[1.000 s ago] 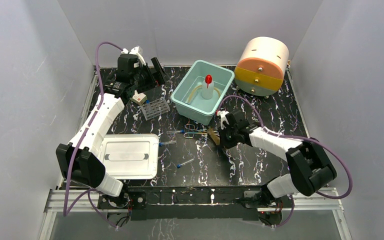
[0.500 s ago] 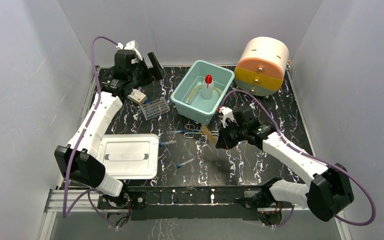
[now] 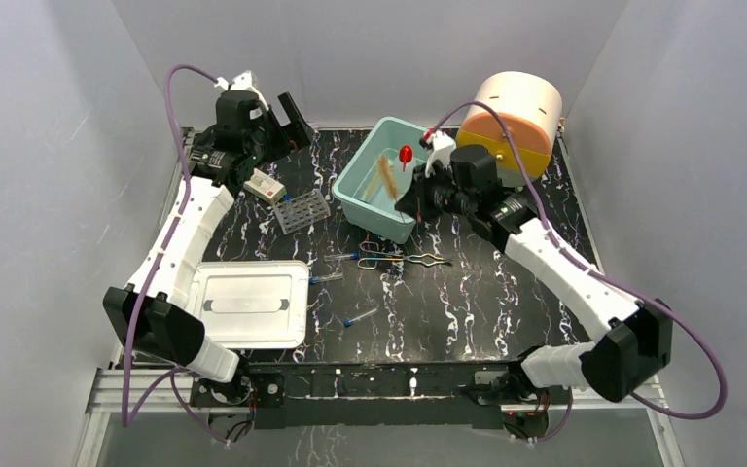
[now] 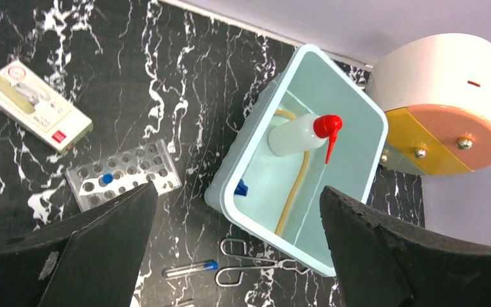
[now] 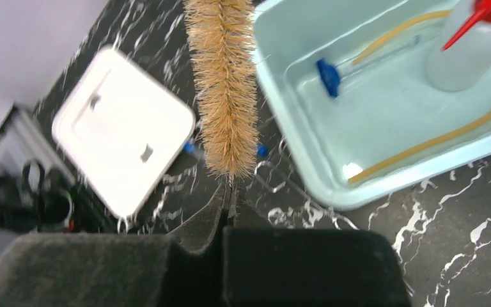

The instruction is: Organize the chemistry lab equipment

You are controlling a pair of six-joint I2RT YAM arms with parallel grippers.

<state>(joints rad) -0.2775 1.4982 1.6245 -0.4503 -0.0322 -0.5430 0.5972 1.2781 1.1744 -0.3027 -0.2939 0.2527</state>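
My right gripper (image 3: pixel 407 197) is shut on the wire stem of a tan bristle brush (image 3: pixel 386 177) and holds it tilted above the near-left part of the teal bin (image 3: pixel 354 191). In the right wrist view the brush (image 5: pixel 224 89) sticks out from my gripper (image 5: pixel 229 192). The bin holds the red-nozzled wash bottle (image 4: pixel 297 133), tan tubing (image 4: pixel 293 195) and a small blue cap (image 4: pixel 241 188). Metal tongs (image 3: pixel 399 257) and blue-capped tubes (image 3: pixel 342 256) lie in front of the bin. The grey rack (image 3: pixel 302 209) holds one tube. My left gripper (image 4: pixel 235 189) is open and empty, high at the back left.
A white lidded tray (image 3: pixel 253 304) lies near the left arm's base. A round cream and orange drawer unit (image 3: pixel 511 126) stands at the back right. A small flat box (image 3: pixel 266 185) lies beside the rack. Another tube (image 3: pixel 360 317) lies near the front.
My right gripper has lifted the brush off the table beside the tongs and carried it back and up over the bin. My left arm has risen slightly toward the back.
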